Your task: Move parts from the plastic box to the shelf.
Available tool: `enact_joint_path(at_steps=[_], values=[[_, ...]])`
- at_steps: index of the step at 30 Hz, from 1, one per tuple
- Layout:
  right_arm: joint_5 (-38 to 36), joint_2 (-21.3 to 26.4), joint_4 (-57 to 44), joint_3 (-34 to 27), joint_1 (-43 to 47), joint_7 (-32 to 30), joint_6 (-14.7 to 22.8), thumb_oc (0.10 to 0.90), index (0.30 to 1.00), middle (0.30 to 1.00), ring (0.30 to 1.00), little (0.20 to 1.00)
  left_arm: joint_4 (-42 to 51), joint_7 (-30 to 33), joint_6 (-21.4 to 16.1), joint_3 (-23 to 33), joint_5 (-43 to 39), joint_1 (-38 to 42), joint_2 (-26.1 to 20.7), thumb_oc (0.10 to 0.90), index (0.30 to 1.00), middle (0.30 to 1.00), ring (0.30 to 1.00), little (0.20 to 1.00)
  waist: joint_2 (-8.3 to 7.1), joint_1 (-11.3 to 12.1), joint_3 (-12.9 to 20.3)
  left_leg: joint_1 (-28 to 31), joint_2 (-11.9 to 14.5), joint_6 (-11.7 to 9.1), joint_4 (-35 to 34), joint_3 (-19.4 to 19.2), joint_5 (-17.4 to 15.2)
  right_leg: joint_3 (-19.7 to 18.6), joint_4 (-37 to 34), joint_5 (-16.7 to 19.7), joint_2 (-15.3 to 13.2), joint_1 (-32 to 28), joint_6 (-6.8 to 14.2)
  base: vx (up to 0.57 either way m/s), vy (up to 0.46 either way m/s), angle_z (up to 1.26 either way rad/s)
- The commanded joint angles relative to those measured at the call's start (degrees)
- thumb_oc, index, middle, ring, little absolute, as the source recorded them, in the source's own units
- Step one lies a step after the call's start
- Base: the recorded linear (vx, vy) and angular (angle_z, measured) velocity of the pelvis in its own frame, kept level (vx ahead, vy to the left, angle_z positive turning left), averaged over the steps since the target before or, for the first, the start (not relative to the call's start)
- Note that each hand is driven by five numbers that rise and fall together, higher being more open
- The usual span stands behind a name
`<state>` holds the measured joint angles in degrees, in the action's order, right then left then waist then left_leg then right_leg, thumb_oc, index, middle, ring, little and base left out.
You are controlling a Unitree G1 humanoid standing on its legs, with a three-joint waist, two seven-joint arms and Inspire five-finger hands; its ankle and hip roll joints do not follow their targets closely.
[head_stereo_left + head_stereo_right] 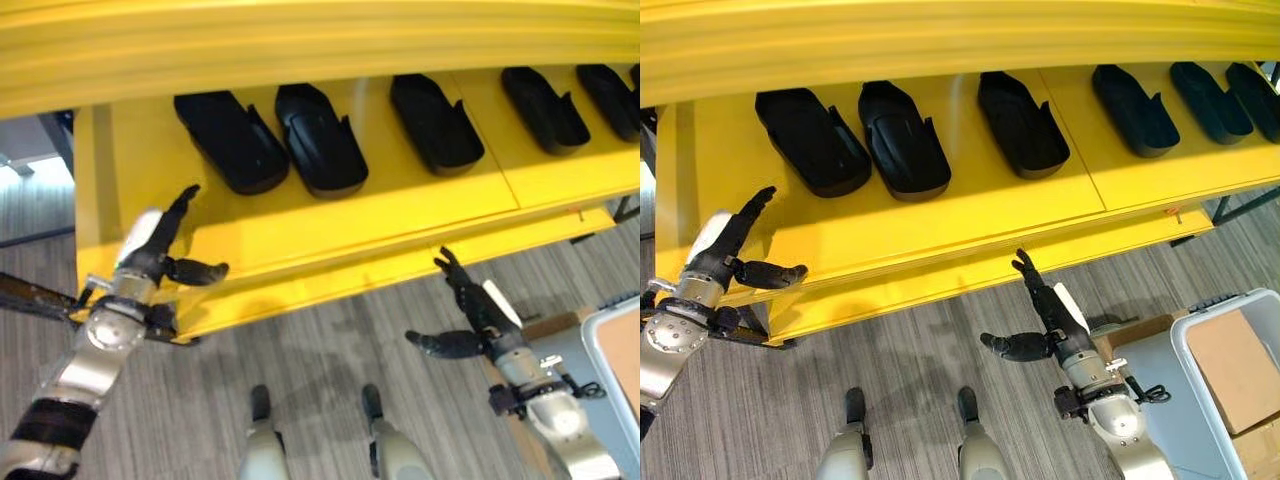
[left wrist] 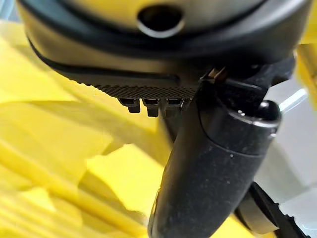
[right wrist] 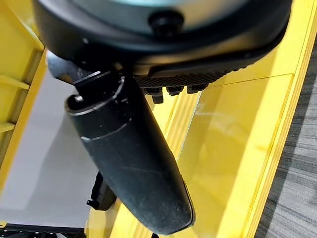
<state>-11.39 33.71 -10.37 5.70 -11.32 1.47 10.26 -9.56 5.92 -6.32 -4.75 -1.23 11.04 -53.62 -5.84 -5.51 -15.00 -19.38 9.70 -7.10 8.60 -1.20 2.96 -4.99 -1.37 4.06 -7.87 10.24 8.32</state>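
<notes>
Two robot hands empty, fingers spread: left robot hand [image 1: 150,255] at shelf [image 1: 940,225] edge, right robot hand [image 1: 1045,315] below. Parts [image 1: 902,140] ahead. Next: turn toward plastic box beside right robot hand, grasp one part squarely.

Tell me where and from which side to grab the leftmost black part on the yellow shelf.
Judging by its pose, take the leftmost black part at its rounded front end, the end nearest the shelf edge, coming from the open front with the left hand, now open beside it. The raised rim there should give the fingers a hold.

Grey wood-grain floor [image 1: 910,350]; cardboard piece [image 1: 1230,365] at right.
</notes>
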Motion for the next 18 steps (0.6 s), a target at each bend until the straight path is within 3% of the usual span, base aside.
enact_joint_path(at_steps=[1, 10, 18], values=[[-0.3, 2.6, -3.3, -4.9, 1.4, -1.2, 5.7, 0.900, 1.000, 1.000, 1.000, 1.000, 3.9, 4.9, -5.0, 3.4, 4.5, 5.2, -3.8, 0.900, 1.000, 1.000, 1.000, 1.000, 0.56, -1.0, 4.6, 1.1, 1.2, 2.0, 5.0, 1.2, -4.2, 0.3, 6.7, -2.9, -2.0, 3.1, 0.1, 0.00, 0.000, 0.00], [0.1, 3.2, -3.4, -4.4, 1.6, -1.5, 5.9, 0.900, 1.000, 1.000, 1.000, 1.000, 7.2, 7.3, -4.8, -0.3, 15.5, 9.4, -5.4, 0.900, 1.000, 1.000, 1.000, 1.000, 0.61, -1.3, 4.4, 1.9, 1.5, 1.9, 4.6, 1.0, -4.1, 0.1, 7.0, -3.2, -1.8, 2.9, 0.2, 0.00, 0.000, 0.00], [0.1, 4.4, -3.8, -4.0, 1.6, -2.2, 6.3, 0.900, 1.000, 1.000, 1.000, 1.000, 7.5, 9.1, -4.1, -7.6, 27.1, 17.2, -6.3, 0.900, 1.000, 1.000, 1.000, 1.000, 0.80, -2.2, 4.7, 2.5, 1.8, 1.8, 4.3, 0.3, -4.3, -0.2, 7.1, -3.2, -1.6, 3.1, 0.2, 0.00, 0.000, 0.00]])
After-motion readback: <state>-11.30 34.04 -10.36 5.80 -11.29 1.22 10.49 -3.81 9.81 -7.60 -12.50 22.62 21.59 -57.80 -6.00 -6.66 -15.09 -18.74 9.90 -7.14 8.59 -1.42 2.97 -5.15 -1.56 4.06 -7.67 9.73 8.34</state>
